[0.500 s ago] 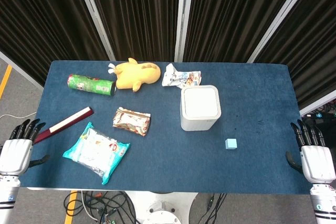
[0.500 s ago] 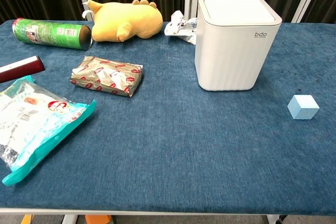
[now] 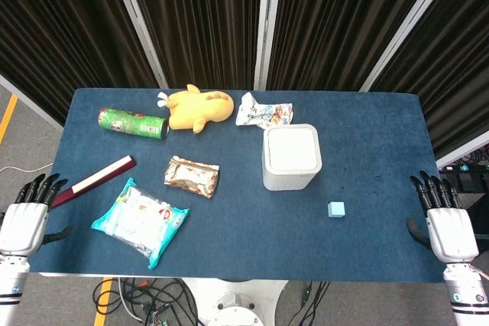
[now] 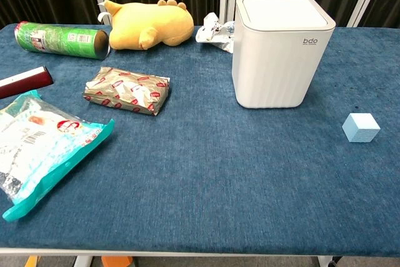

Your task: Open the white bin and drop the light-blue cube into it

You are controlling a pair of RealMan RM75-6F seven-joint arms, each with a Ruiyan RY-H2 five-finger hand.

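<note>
Your blue tabletop (image 3: 229, 242) carries everything here. The bin (image 3: 291, 158) stands upright right of centre, its lid down. At the near left lies a teal-edged snack bag (image 3: 140, 221). At the far edge a yellow plush (image 3: 198, 107) lies just right of a green can (image 3: 132, 122) on its side. A dark red box (image 3: 93, 182) lies slanted at the left edge, just beyond the bag. A brown packet (image 3: 192, 175) lies between the bag and the bin. A crumpled wrapper (image 3: 263, 113) sits just behind the bin. The cube (image 3: 336, 209) rests near and to the right of the bin, apart from it. Your left hand (image 3: 24, 219) hangs off the near left edge, fingers spread and holding nothing. Your right hand (image 3: 446, 223) hangs off the near right edge, likewise spread and holding nothing, well apart from the cube.
</note>
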